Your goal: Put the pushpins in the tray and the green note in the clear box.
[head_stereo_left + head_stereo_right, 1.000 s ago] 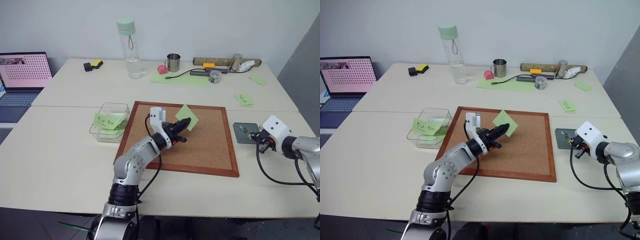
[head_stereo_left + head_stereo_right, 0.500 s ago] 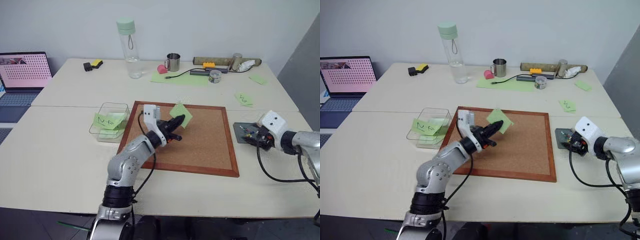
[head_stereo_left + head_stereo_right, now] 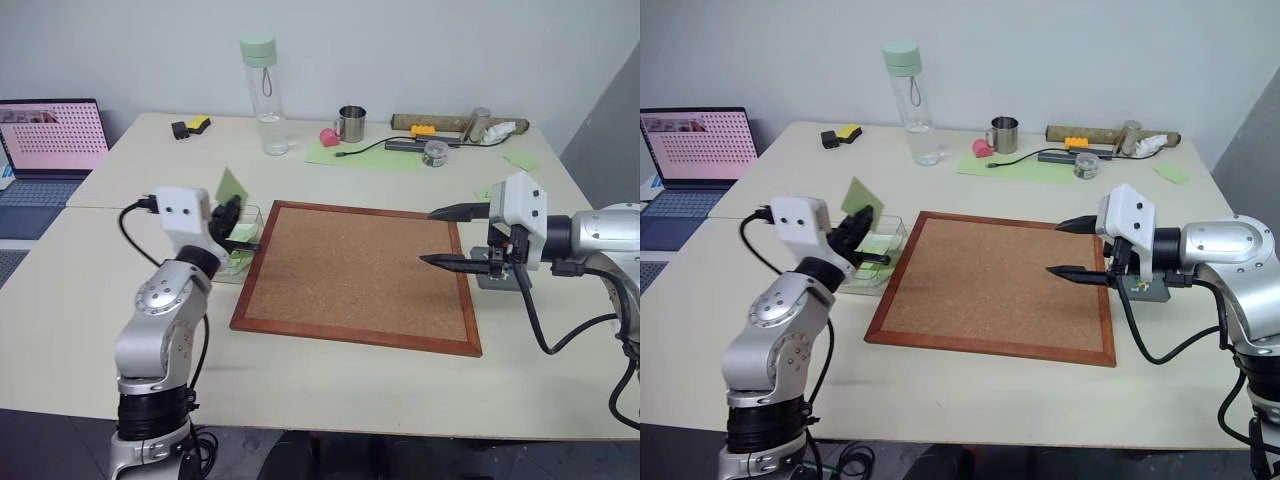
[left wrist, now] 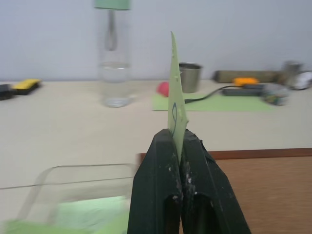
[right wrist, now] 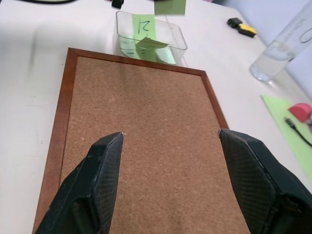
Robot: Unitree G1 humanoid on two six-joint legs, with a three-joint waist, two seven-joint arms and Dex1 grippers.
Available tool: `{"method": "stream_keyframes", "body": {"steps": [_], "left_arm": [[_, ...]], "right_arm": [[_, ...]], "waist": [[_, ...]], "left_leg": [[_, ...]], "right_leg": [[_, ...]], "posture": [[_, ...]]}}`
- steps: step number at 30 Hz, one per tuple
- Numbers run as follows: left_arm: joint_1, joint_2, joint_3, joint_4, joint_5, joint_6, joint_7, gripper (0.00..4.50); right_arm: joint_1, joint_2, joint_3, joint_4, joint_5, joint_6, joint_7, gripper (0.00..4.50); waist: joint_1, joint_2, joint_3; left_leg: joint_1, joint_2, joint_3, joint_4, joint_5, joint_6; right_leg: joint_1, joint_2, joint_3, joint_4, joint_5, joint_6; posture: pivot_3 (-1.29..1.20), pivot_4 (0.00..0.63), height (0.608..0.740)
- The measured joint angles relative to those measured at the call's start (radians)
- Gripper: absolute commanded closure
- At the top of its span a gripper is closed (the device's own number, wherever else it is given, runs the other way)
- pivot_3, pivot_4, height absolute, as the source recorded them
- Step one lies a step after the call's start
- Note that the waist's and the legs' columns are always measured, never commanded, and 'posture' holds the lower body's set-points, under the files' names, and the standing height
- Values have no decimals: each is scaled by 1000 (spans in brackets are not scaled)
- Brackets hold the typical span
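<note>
A: Green note [image 4: 174, 92], upright on edge, clamped between the closed fingers of the left gripper [image 4: 179, 146], held just above the clear box [image 3: 238, 243]. Why so high?

B: Probably to clear the wall before release. The box already holds other green notes, at least one scribbled.

A: And the right gripper [image 3: 448, 237]?

B: Jaws wide apart, empty, level over the cork board [image 3: 360, 270] edge, beside the tray [image 3: 1143, 289]. Small items lie in the tray; whether they are pushpins cannot be told. Both containers rest on the counter [image 3: 90, 300].
</note>
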Motion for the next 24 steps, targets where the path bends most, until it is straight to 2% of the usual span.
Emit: {"method": "stream_keyframes", "body": {"steps": [3, 5, 6, 13, 19, 21, 24], "left_arm": [[5, 11, -1, 27, 38, 37, 26, 4500], [7, 11, -1, 30, 50, 55, 37, 4089], [7, 11, -1, 32, 51, 62, 42, 4030], [-3, 3, -4, 37, 49, 96, 29, 2591], [-12, 22, -2, 37, 52, 96, 20, 1639], [-12, 58, -2, 19, 47, 106, -5, 1237], [-13, 189, 16, -12, 19, 157, -97, 1237]], "right_arm": [[-14, 5, 2, -7, 11, 12, -1, 1243], [-14, 5, 2, -8, 13, 22, -2, 1189], [-14, 5, 2, -10, 15, 25, -3, 1189], [-13, 5, 2, -32, 29, 42, -18, 1189], [-10, 2, 1, -31, 29, 45, -22, 1189], [-7, -4, -11, -29, 29, 45, -26, 1189], [18, -30, -56, -12, 28, 45, -39, 1189]], "waist": [[0, -1, 0], [-1, -1, 0], [-1, -1, 0], [-2, -1, 0], [-2, -1, 0], [-3, -1, 1], [-3, -1, 1]], "left_leg": [[0, 0, 0, 0, 0, 1], [0, 0, 0, 0, 0, 0], [0, 0, 0, 0, 0, 1], [0, 0, 0, 0, 0, 1], [0, 0, 0, -1, 0, 1], [-1, 0, 0, -1, 0, 1], [-1, 0, 0, -1, 0, 1]], "right_leg": [[0, 0, 0, 0, 0, 0], [0, 0, 0, 0, 0, 0], [0, 0, 0, 0, 0, 0], [0, 0, -1, 0, 0, 0], [-1, 0, -1, 0, 0, 0], [-1, 0, -1, 0, 0, 0], [-1, 0, -1, 0, 0, 0]], "posture": [[0, 150, 740], [0, 150, 740], [0, 150, 740], [0, 150, 740], [0, 150, 740], [0, 150, 740], [0, 150, 740]]}}
